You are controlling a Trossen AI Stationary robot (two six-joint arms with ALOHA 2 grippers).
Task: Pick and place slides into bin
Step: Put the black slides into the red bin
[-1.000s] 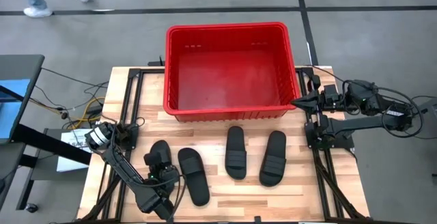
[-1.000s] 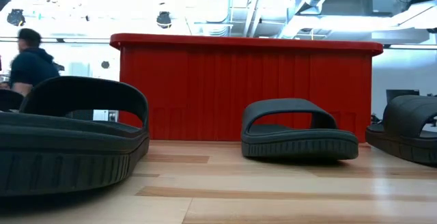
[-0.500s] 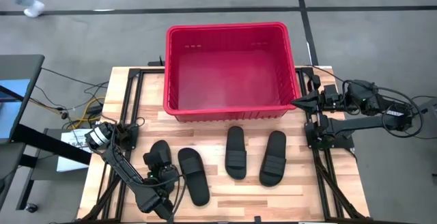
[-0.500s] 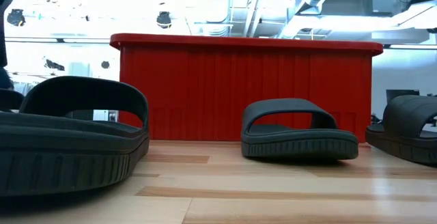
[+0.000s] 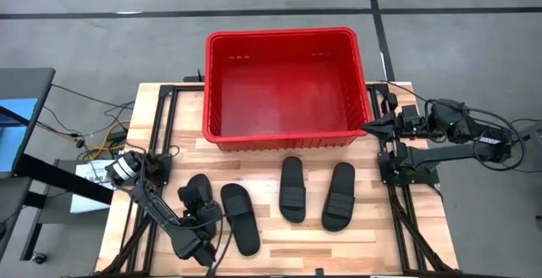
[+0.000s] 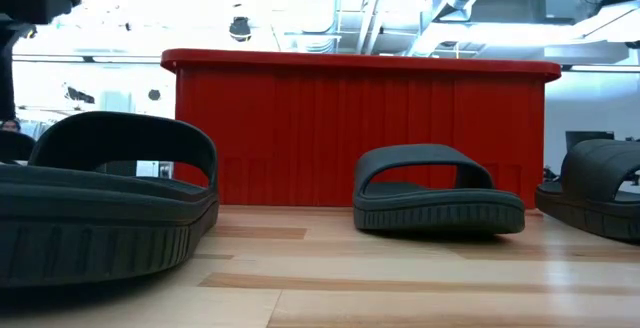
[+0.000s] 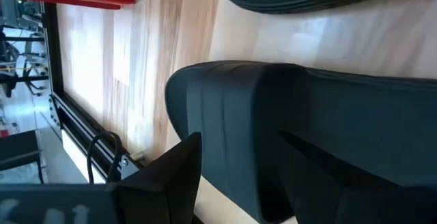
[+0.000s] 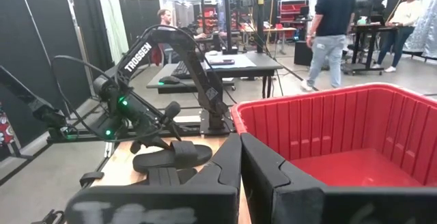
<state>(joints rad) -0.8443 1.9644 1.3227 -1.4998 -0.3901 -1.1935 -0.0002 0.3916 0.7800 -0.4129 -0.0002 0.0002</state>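
Left gripper [image 5: 199, 214] is low on the table [image 5: 279, 240], right at the leftmost slide [image 5: 197, 195], well in front of the bin's [image 5: 285, 138] left corner. It's part open, but can't tell if it's got hold of anything. The other 3 slides sit in a row in front of the bin: second slide [image 5: 240, 219], third slide [image 5: 292, 189], fourth slide [image 5: 340, 196]. Right gripper [image 5: 370, 126] hangs just off the bin's front right corner, fingers [image 8: 266, 169] pressed together, holding nothing.

Grey concrete floor [image 5: 127, 49] surrounds the wooden table [image 5: 296, 242]; 3 people [image 8: 333, 26] stand among dark desks [image 8: 225, 70].
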